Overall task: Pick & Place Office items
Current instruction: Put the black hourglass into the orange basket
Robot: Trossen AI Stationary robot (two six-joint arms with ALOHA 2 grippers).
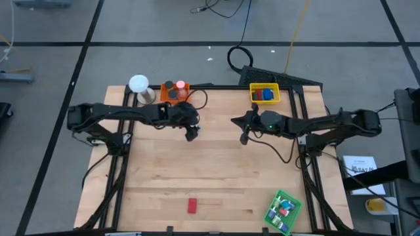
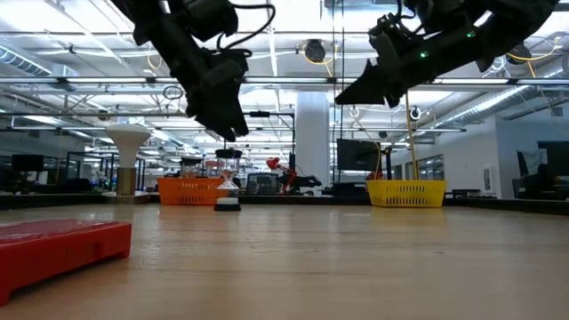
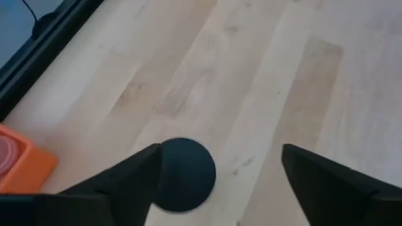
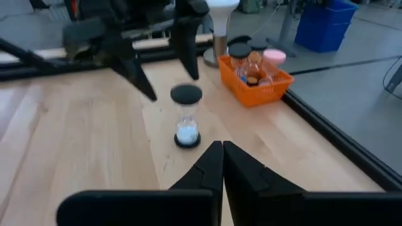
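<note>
Most items already sit in the trays, but a red block point(image 1: 192, 206) at the table's six o'clock and an hourglass point(image 4: 186, 117) under the wide-open, empty left gripper point(image 1: 191, 134) remain; the right gripper point(image 1: 244, 137), closed and empty, hovers at centre.

High view looks straight down; low view sits level at tabletop; both share the orange tray point(image 1: 174, 92).

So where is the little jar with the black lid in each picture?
High view: hidden under the left gripper.
Low view: little jar on the table, just right of the orange tray.
Left wrist view: its black lid, between the fingers.
Right wrist view: centre, near the tray.
Shared landmark: orange tray.
</note>
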